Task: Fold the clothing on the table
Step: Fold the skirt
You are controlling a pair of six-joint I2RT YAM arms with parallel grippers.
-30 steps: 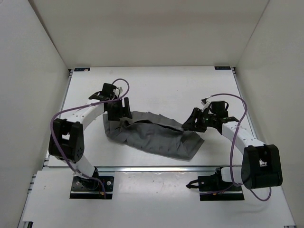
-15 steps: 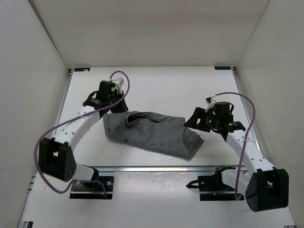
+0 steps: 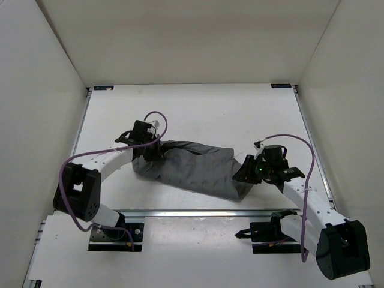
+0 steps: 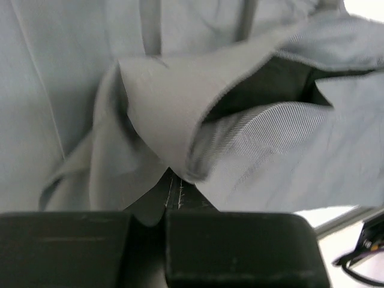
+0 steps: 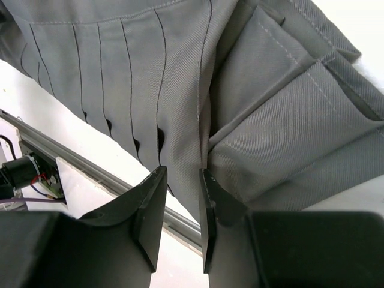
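From above, a medium-grey pleated fabric garment (image 3: 198,171) lies bunched in a long, slanting heap on the near half of the flat matte white table (image 3: 228,114). It runs from left of centre down toward the right and stops just short of the thin metal rail (image 3: 198,212) along the near edge. The left hand (image 3: 157,151) sits at the garment's upper left corner, touching the cloth. The right hand (image 3: 245,174) meets the lower right end of the heap.

In the left wrist view, the left hand (image 4: 171,201) has its two black fingers pressed together. A fold of the garment (image 4: 180,90) narrows down into their tips, pinched there. Above it the cloth opens into a loose pocket with a dark inside.

In the right wrist view, the right hand (image 5: 183,186) has its fingers a narrow slit apart, set at the edge of the garment (image 5: 120,78). A seam of the cloth runs down into that slit. I cannot tell whether the fingers bite the cloth. Pleats fan out to the left, stacked folded layers lie to the right, and the white table (image 5: 36,90) and the rail (image 5: 90,168) show beside them.
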